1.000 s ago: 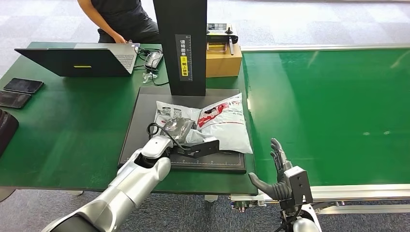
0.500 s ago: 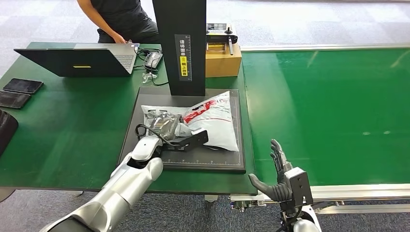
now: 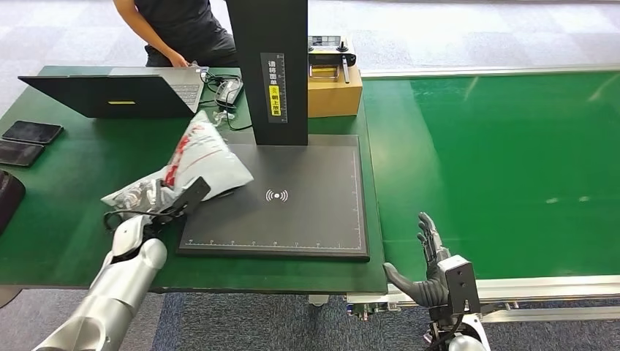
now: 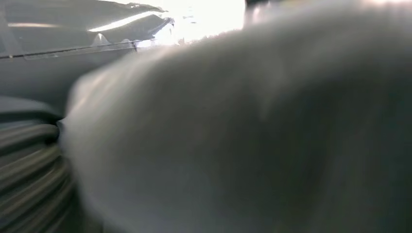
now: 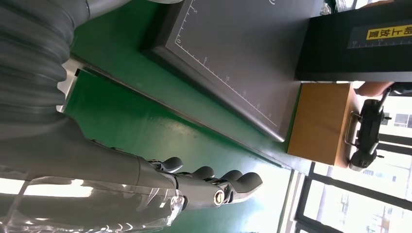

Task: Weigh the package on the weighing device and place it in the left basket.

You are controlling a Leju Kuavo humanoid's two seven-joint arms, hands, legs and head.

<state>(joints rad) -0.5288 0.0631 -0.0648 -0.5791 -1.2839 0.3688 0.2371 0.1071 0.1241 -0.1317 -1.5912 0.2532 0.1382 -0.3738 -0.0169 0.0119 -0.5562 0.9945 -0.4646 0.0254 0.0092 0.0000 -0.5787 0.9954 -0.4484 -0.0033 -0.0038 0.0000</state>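
Package: carried off the scale leftward, gripped by left hand. Right hand: unchanged, empty, fingers apart.

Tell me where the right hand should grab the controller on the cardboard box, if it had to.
Judging by the head view, take the controller across its dark body, coming down from above. It lies flat on the cardboard box with sticks poking up, so a side approach would likely nudge it off. The black column crowds one side; come in from the conveyor side. The right hand is open and free.
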